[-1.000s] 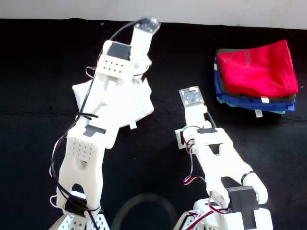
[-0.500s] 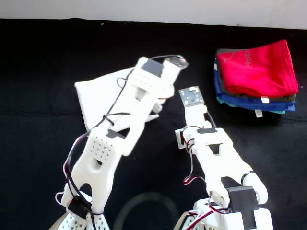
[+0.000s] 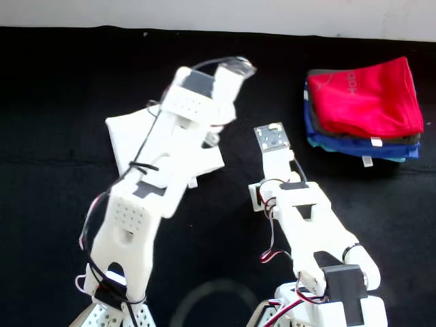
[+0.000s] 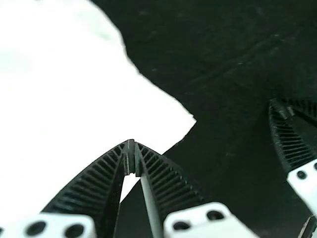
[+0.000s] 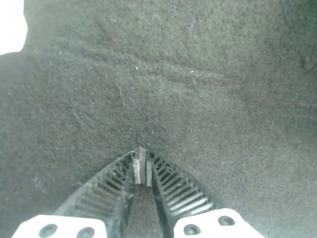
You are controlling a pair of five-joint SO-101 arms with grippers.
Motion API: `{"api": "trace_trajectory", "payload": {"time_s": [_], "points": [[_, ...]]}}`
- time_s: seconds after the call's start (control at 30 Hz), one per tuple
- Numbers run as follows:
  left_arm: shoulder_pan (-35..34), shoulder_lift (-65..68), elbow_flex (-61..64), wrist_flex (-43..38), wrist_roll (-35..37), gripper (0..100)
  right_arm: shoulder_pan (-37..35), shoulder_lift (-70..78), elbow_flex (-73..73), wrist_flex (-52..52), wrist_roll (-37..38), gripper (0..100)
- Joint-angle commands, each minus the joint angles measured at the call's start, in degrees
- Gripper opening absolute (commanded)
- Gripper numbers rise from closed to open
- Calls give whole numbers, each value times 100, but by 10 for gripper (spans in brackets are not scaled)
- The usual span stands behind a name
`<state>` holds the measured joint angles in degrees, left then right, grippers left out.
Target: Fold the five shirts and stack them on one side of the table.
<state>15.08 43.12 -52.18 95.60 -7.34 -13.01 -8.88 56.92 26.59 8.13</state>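
Observation:
A white shirt (image 3: 129, 139) lies partly folded on the black table left of centre; it is also the white shirt (image 4: 59, 89) under the left wrist camera and a white corner of the shirt (image 5: 10, 25) in the right wrist view. My left arm (image 3: 191, 102) stretches over it, and my left gripper (image 4: 132, 159) is shut above the shirt's edge, with no cloth visibly between the tips. A stack of folded shirts (image 3: 361, 102), red on top of dark and blue ones, sits at the far right. My right gripper (image 5: 141, 168) is shut over bare cloth between the white shirt and the stack.
The black tablecloth (image 3: 54, 82) covers the whole table, with a white wall strip along the far edge. The right arm's finger (image 4: 290, 148) shows close beside my left gripper. Free room lies at the far left and in front of the stack.
The left arm swung right over the white shirt, leaving it spread flatter, then came partly back. The right arm and the stack stayed still.

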Motion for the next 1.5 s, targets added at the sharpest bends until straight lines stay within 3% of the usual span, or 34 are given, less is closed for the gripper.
{"api": "trace_trajectory", "payload": {"time_s": [0.0,0.13,0.3,0.47,0.63,0.9,1.0,1.17,1.47], "points": [[-514,-426,-22,79,0,10,-40,84,-127,-127,-44,6],[-796,-277,22,-237,0,10,-40,84,-127,-127,-44,6],[-541,374,13,-1196,0,10,-40,84,-127,-127,-44,6],[31,1147,-84,-1459,0,10,-40,84,-127,-127,-44,6],[-66,1191,-1138,-1459,9,10,-40,92,-127,-127,-44,6],[-725,1226,-4022,580,9,10,-40,92,-127,-136,-44,6],[-1182,1165,-4110,668,9,10,-40,92,-127,-136,-44,6],[-1640,796,-2923,703,9,10,-40,92,-136,-136,-44,6],[-1930,-2088,1780,492,-35,10,-66,92,-154,-136,-44,6]]}}
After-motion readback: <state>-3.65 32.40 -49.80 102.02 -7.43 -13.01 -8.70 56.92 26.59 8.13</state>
